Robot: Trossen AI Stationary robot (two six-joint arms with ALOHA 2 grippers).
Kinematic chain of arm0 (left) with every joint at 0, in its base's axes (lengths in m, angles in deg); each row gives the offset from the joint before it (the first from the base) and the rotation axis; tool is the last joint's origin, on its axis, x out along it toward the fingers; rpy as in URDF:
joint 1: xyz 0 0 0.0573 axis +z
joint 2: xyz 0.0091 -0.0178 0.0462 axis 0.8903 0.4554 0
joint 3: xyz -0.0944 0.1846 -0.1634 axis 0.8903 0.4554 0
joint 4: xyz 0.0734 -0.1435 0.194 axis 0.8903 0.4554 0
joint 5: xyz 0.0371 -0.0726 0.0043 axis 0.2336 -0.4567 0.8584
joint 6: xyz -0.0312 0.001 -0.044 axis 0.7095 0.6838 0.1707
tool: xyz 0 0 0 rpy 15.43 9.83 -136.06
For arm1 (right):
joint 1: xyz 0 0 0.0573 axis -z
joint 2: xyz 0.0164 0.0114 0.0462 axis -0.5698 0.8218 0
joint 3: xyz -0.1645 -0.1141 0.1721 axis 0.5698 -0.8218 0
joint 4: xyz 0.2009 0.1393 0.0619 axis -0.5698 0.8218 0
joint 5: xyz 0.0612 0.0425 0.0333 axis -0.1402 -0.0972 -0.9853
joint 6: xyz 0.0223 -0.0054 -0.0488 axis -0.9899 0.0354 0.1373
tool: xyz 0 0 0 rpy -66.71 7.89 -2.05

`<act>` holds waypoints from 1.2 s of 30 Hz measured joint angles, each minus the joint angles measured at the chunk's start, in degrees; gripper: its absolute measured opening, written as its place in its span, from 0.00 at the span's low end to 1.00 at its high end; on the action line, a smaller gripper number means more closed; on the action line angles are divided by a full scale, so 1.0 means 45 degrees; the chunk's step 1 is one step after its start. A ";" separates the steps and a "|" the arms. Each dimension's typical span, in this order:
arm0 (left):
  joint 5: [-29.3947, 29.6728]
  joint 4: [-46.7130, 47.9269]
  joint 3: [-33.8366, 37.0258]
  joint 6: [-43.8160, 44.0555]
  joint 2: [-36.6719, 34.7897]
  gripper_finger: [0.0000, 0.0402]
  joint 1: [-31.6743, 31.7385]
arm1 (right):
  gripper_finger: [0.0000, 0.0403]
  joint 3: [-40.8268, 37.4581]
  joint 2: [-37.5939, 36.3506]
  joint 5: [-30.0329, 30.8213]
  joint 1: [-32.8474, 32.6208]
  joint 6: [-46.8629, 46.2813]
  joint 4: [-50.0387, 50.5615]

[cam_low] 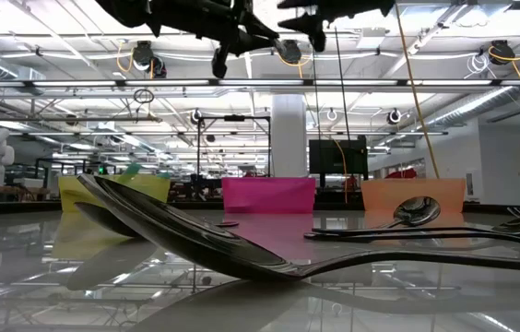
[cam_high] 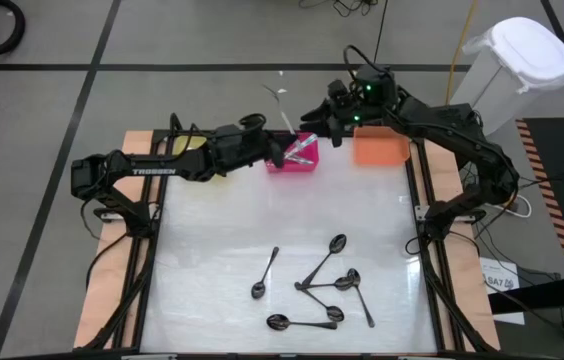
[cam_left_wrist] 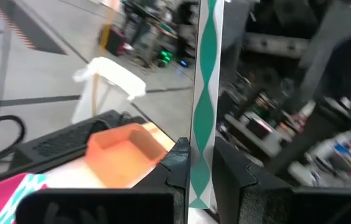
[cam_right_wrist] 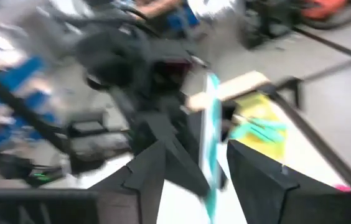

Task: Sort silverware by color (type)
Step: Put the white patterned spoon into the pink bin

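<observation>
- The left gripper (cam_high: 280,152) hangs over the back of the counter (cam_high: 212,240), high above the pink bin (cam_high: 294,160). Its fingers (cam_left_wrist: 178,163) are pinched on a teal-handled spoon (cam_left_wrist: 204,93).
- In the left wrist view that spoon's long axis runs straight out from between the two dark fingers, its wavy teal handle extending away from the gripper. In the high view its dark end (cam_high: 278,100) sticks out past the counter's back edge.
- The right gripper (cam_high: 330,122) faces the left one from just beside it, near the orange bin (cam_high: 380,148). Its fingers (cam_right_wrist: 259,171) stand apart on either side of the same spoon's handle (cam_right_wrist: 211,137), with a gap showing on each side; they are not clamped on it.
- More teal-handled spoons lie in the yellow bin (cam_right_wrist: 259,127), and others rest in the pink bin, their handles leaning on its rim (cam_high: 304,148).
- Dark spoons (cam_high: 322,290) lie scattered on the front half of the counter, well apart from the bins. One lies alone (cam_high: 265,274), bowl towards the front edge, handle slanting back. The others cluster to its right, handles crossing at different angles; the front one (cam_high: 302,322) lies nearly parallel to the counter's front edge.
- In the low view one dark spoon (cam_low: 195,235) fills the foreground, its handle running off to the right.
</observation>
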 joint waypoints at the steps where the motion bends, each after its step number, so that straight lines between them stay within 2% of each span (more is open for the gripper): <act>1: 0.0327 0.0003 0.0000 0.0182 0.0000 0.10 -0.0023 | 0.42 -0.0005 -0.0110 0.0435 -0.0016 0.0326 0.0444; 9: 0.2202 0.0019 0.0000 0.1298 0.0000 0.10 -0.0389 | 0.43 -0.0005 -0.0542 0.2841 -0.0785 0.2109 0.3243; 17: 0.3197 0.0024 0.0000 0.1459 0.0000 0.10 -0.0745 | 0.50 -0.0005 -0.0284 0.5470 -0.1846 0.2958 0.3396; 23: 0.3699 0.0029 0.0000 0.1484 0.0000 0.10 -0.0922 | 0.57 -0.0002 0.0032 0.5386 -0.1848 0.3058 0.3220; 25: 0.3860 0.0035 0.0000 0.1388 0.0000 0.10 -0.0935 | 0.58 -0.0005 0.0195 0.4891 -0.1850 0.3091 0.3013; 28: 0.4037 0.0075 0.0000 0.1250 0.0000 0.10 -0.0948 | 0.58 -0.0005 0.0352 0.4421 -0.1869 0.3069 0.2848; 36: 0.4145 0.0083 0.0000 0.1304 0.0000 0.10 -0.0943 | 0.53 -0.0005 0.0682 0.4440 -0.1946 0.3704 0.2054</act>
